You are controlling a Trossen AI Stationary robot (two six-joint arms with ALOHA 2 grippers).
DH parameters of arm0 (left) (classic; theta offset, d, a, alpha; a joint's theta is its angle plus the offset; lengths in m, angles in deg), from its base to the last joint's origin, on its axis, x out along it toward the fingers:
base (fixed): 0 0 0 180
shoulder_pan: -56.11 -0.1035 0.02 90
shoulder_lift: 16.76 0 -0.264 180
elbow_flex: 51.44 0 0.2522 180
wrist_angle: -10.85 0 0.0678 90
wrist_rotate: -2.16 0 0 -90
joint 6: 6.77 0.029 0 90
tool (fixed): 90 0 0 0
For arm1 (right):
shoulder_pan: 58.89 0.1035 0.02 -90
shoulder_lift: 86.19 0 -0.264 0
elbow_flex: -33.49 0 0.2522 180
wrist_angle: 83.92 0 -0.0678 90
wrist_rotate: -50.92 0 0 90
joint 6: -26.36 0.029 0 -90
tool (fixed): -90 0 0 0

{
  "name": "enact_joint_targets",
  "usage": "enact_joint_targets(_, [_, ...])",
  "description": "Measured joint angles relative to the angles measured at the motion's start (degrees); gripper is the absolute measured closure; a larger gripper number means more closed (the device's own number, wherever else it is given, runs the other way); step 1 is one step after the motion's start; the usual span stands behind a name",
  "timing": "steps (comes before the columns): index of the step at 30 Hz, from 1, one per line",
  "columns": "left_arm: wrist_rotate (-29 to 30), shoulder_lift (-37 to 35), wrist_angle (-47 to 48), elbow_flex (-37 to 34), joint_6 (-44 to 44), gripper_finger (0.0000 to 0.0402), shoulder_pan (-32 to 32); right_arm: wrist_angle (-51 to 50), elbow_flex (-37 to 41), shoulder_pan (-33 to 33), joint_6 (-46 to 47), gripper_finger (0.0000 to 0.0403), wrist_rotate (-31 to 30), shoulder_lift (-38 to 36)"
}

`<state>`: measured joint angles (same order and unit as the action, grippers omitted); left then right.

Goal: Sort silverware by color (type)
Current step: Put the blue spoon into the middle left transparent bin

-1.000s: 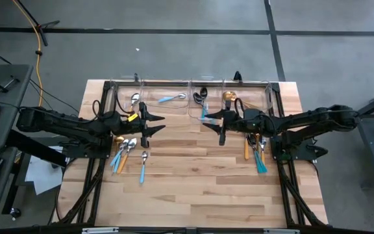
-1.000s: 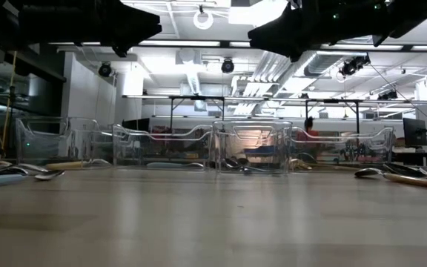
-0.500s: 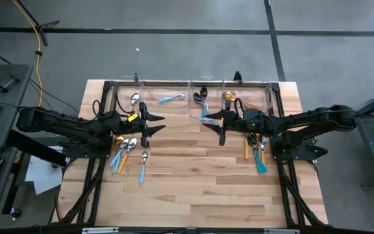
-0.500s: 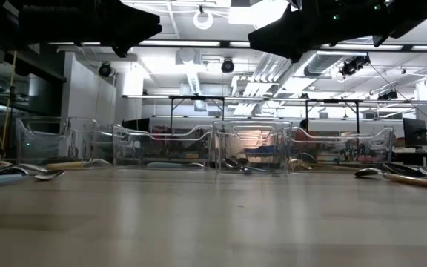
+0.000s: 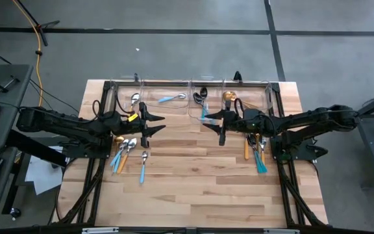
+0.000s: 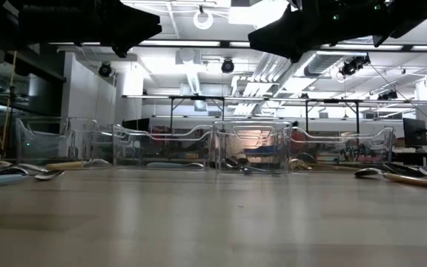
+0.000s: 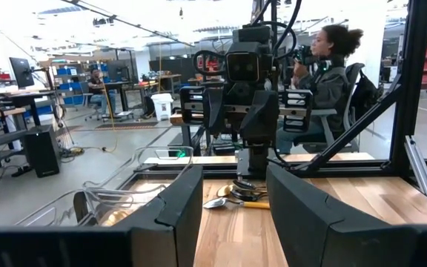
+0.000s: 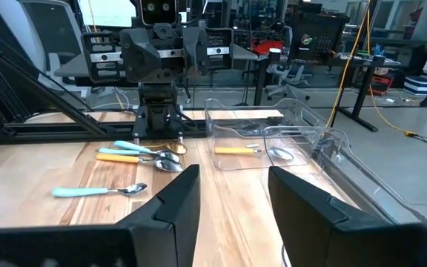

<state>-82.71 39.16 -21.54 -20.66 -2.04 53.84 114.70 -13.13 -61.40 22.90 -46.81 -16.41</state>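
The silverware lies in two loose piles on the wooden table: one at the left (image 5: pixel 123 153), with a lone light-blue-handled spoon (image 5: pixel 143 166) beside it, and one at the right (image 5: pixel 257 153). More pieces lie in the clear bins along the far edge: a silver-headed spoon (image 5: pixel 134 101), a light-blue-handled piece (image 5: pixel 171 99), black spoons (image 5: pixel 200 96) and gold spoons (image 5: pixel 229 97). My left gripper (image 5: pixel 156 125) and right gripper (image 5: pixel 211 125) hover above mid-table, facing each other. Both are open, with nothing between the fingers (image 7: pixel 234 215) (image 8: pixel 234 215).
The row of clear bins (image 5: pixel 190 97) stands along the table's far edge. Bare wood (image 5: pixel 193 188) spans the near half of the table. A person (image 7: pixel 328 67) sits in the room beyond the table's right side.
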Motion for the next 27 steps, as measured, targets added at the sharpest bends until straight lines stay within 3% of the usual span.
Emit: enact_joint_targets(27, [0.00,0.00,0.02,0.00,-0.03,0.0263,0.00,-0.50,-0.02,0.00,0.02,0.0258,0.00,0.02])
